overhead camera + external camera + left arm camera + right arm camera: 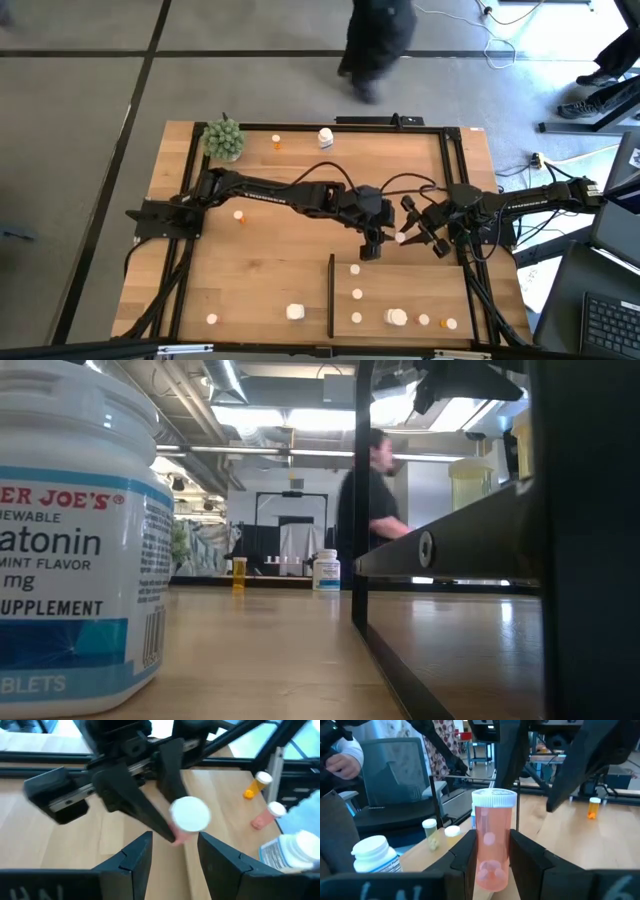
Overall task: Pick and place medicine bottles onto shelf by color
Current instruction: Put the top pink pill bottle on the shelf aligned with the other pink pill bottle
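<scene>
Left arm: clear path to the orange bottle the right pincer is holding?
Probably yes. The left pincer is open and sits right beside the right pincer, which is shut on the orange bottle. The bottle's white cap shows just past the left fingers, nothing between.

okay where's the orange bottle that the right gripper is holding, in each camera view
High view: orange bottle shows as a white cap between the two grippers, just above the shelf.
Low view: cannot pick it out.
Left wrist view: white cap at centre, pinched by the right gripper.
Right wrist view: upright at centre between the jaws.
Shared landmark: the white-capped bottle itself.
</scene>
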Available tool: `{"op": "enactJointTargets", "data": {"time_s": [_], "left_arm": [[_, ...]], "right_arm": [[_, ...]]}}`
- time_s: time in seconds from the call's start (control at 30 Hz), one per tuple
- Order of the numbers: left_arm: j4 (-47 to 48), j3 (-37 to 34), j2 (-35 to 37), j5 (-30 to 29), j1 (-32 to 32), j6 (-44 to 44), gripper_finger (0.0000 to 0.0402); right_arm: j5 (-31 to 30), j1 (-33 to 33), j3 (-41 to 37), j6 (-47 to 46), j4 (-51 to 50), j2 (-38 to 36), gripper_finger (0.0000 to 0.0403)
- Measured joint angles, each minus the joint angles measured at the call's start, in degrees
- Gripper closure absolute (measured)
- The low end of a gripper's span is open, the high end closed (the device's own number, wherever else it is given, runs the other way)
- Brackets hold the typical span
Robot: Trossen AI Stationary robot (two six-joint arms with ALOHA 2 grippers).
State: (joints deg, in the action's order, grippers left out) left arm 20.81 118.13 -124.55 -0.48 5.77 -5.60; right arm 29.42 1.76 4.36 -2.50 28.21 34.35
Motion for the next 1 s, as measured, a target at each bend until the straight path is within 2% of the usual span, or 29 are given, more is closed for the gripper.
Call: {"op": "enactJointTargets", "data": {"time_s": [0.3, 0.4, 1.0], "left_arm": [[-0.99, 0.00, 0.00, -0.42, -0.08, -4.64, 0.0250], [-1.68, 0.00, 0.00, -0.51, -0.08, -5.94, 0.0250], [-3.86, 0.02, 0.02, -2.00, -0.01, -7.87, 0.0250]], "right_arm": [[-1.73, 0.04, 0.00, 0.20, 2.15, -0.04, 0.0300], [-4.77, 0.00, 0.00, 0.18, 3.77, 0.01, 0.0300], [-8.82, 0.02, 0.00, 1.51, 6.28, 0.00, 0.0300]]}}
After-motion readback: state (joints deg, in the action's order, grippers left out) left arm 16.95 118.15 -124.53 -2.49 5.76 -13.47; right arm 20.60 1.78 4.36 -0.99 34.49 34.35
